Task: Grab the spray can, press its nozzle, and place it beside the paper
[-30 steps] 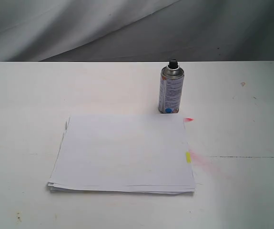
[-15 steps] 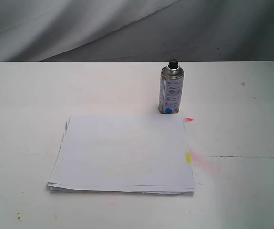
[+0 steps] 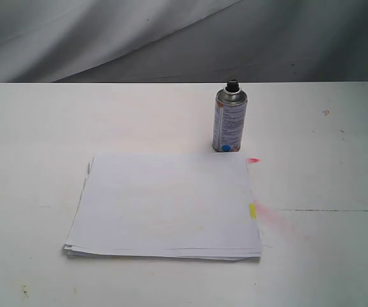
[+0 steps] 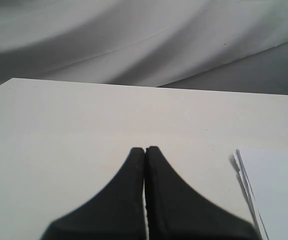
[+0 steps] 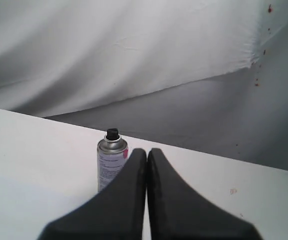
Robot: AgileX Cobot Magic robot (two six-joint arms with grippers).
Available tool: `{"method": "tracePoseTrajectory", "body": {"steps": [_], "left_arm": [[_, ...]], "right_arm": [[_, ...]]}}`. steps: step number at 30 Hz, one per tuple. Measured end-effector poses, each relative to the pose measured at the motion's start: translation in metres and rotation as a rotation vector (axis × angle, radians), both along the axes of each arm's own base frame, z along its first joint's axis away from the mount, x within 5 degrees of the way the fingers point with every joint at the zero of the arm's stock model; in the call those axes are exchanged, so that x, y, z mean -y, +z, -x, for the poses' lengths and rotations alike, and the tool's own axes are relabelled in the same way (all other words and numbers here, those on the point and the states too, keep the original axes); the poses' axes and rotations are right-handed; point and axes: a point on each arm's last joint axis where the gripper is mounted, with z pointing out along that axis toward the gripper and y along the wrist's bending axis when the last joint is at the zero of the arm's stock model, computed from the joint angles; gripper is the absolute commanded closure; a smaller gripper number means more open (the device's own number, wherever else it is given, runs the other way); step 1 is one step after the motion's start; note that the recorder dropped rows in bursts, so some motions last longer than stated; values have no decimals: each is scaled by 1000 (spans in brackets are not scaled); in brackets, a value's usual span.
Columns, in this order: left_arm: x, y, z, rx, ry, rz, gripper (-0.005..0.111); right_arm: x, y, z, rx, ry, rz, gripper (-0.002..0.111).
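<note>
the left gripper (image 4: pixel 144 149) has its two black fingers pressed together tip to tip, with nothing between them, pointing out over the bare white table (image 3: pixel 30 160). the paper (image 3: pixel 164 204), a thin stack of plain white sheets lying flat, shows one edge off to the side of these fingers, apart from them.

the right gripper (image 5: pixel 147 150) is likewise closed, finger against finger, and holds nothing. the spray can (image 3: pixel 230 121) stands upright on the table ahead of this gripper's tips, apart from them and a little to one side of the line they point along. one finger hides a lower corner of the can from the wrist camera. its black nozzle (image 3: pixel 233 84) sits on top of the silver dome, untouched.

in the exterior view the can stands just beyond the far right corner of the paper, near it but not touching, with a blue dot at its base. a small yellow tab (image 3: pixel 253 210) sticks out of the stack's right edge, and a faint pink smear (image 3: pixel 274 219) stains the table just beside it. a small red mark (image 3: pixel 253 160) lies at the paper's far right corner, near the can's base. a grey draped cloth (image 3: pixel 107 32) hangs behind the table.
</note>
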Motion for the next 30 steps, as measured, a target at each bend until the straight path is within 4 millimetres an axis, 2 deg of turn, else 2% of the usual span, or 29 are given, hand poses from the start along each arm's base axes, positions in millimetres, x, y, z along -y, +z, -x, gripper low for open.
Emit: {"method": "tracePoseTrajectory", "body": {"steps": [6,10,16,18,23,30], "left_arm": [[0,0,0,0,0,0,107],[0,0,0,0,0,0,107],[0,0,0,0,0,0,107],[0,0,0,0,0,0,107],[0,0,0,0,0,0,107],[0,0,0,0,0,0,107]], "right_arm": [[-9,-7,-29,-66,-9,-110,108],[-17,-8,-45,-62,17,-94,108],[-47,3,-78,-103,134,0,108],[-60,1,-92,-115,170,17,108],[-81,-23,-121,-147,222,25,108],[-102,-74,-155,-192,265,10,108]]}}
